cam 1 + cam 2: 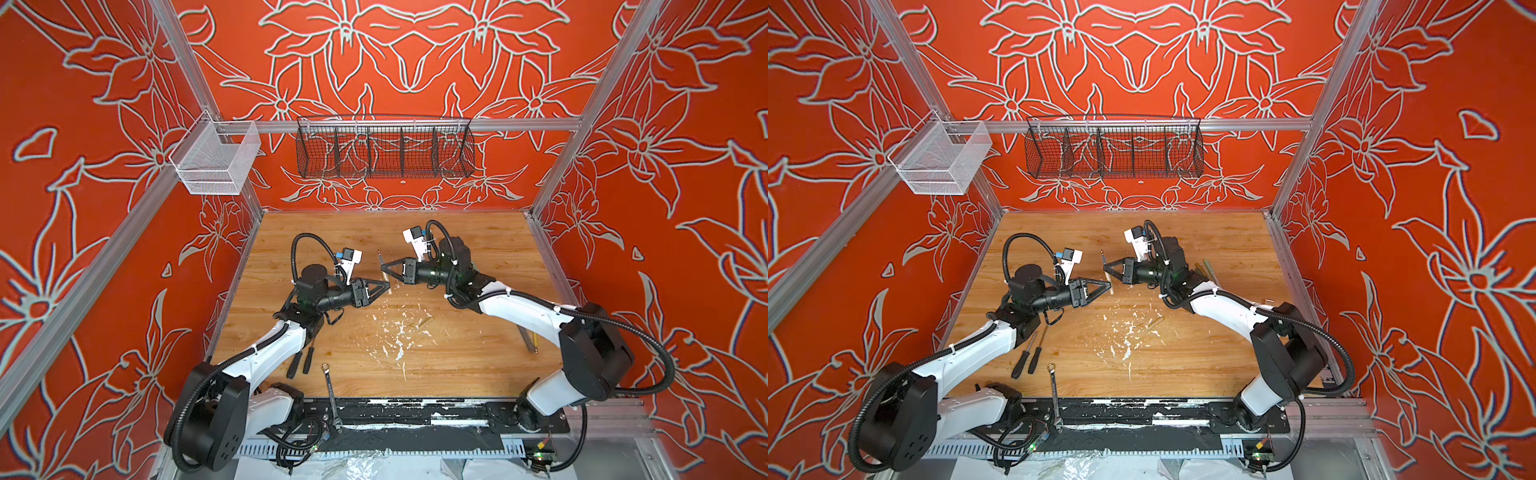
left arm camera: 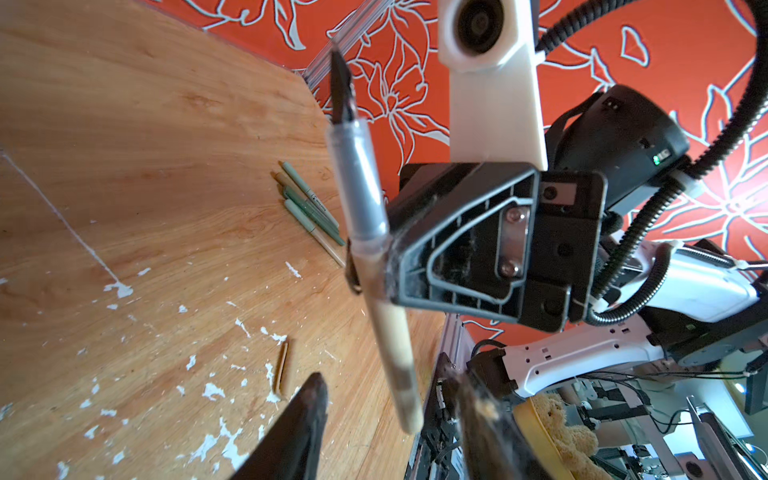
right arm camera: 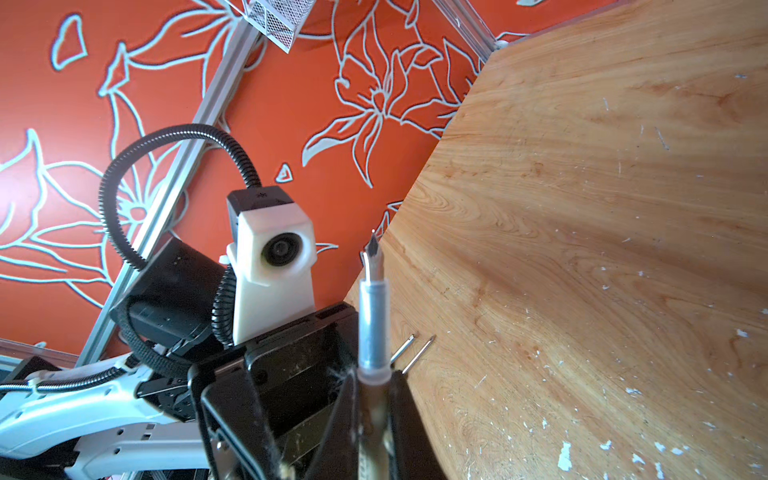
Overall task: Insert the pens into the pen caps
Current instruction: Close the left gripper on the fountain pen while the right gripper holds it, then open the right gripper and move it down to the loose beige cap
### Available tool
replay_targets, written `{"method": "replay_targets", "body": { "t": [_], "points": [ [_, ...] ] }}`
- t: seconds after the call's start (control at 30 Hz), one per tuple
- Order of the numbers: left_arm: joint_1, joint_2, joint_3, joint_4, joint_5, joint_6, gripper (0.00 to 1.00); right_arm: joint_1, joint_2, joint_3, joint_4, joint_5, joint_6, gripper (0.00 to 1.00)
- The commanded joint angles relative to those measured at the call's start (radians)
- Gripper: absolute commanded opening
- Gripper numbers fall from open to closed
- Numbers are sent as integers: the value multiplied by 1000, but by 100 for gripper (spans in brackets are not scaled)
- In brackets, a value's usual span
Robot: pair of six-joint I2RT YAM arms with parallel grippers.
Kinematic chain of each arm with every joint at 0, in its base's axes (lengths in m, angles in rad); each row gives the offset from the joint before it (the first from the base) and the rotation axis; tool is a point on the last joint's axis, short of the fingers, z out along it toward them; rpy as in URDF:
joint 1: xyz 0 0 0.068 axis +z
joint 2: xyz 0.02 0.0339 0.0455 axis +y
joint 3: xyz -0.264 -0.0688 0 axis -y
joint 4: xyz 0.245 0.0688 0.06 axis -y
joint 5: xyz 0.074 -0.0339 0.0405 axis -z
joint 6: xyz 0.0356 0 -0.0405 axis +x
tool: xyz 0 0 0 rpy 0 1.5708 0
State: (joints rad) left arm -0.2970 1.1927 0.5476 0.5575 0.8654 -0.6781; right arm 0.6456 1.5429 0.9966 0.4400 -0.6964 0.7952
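Our right pincer (image 3: pixel 374 392) clenches a beige pen (image 3: pixel 373 324) at lower centre; left pincer (image 2: pixel 386 380) gapes beside its barrel; spare pens (image 2: pixel 309 208) lie mid-frame on the worktop (image 2: pixel 124 166).

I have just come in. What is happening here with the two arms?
The right gripper is shut on a pen and holds it above the table, with the nib bare. The left gripper is at the pen's beige back end with its jaws apart on either side, not clamping it. This pen has no cap on it yet. Several other pens lie side by side on the wood near the right arm.
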Motion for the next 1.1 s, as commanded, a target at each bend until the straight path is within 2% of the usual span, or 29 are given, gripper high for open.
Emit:
{"method": "replay_targets", "body": {
  "t": [0.0,0.1,0.33,0.43,0.5,0.7,0.77,0.87,1.07],
  "points": [
    [-12,16,21,89,57,-12,45,6,-45,-15,49,-29,5,5],
    [-19,24,23,109,65,-19,38,10,-50,-16,46,-37,2,5],
    [-25,38,29,152,67,-40,34,26,-55,-19,47,-50,-19,5],
    [-25,50,39,159,70,-43,25,27,-59,-23,46,-48,-26,5],
    [-25,54,41,162,68,-46,15,28,-63,-30,41,-39,-28,5],
    [-25,49,43,114,53,-36,4,28,-76,-38,-8,-4,-54,7],
    [-25,47,48,68,38,-29,1,25,-85,-39,-43,11,-68,12],
    [-24,34,58,-25,12,-20,0,16,-112,-39,-150,51,-110,27],
    [-23,-28,115,-396,-105,80,0,1,-163,-22,-549,246,-253,50]
  ]
}}
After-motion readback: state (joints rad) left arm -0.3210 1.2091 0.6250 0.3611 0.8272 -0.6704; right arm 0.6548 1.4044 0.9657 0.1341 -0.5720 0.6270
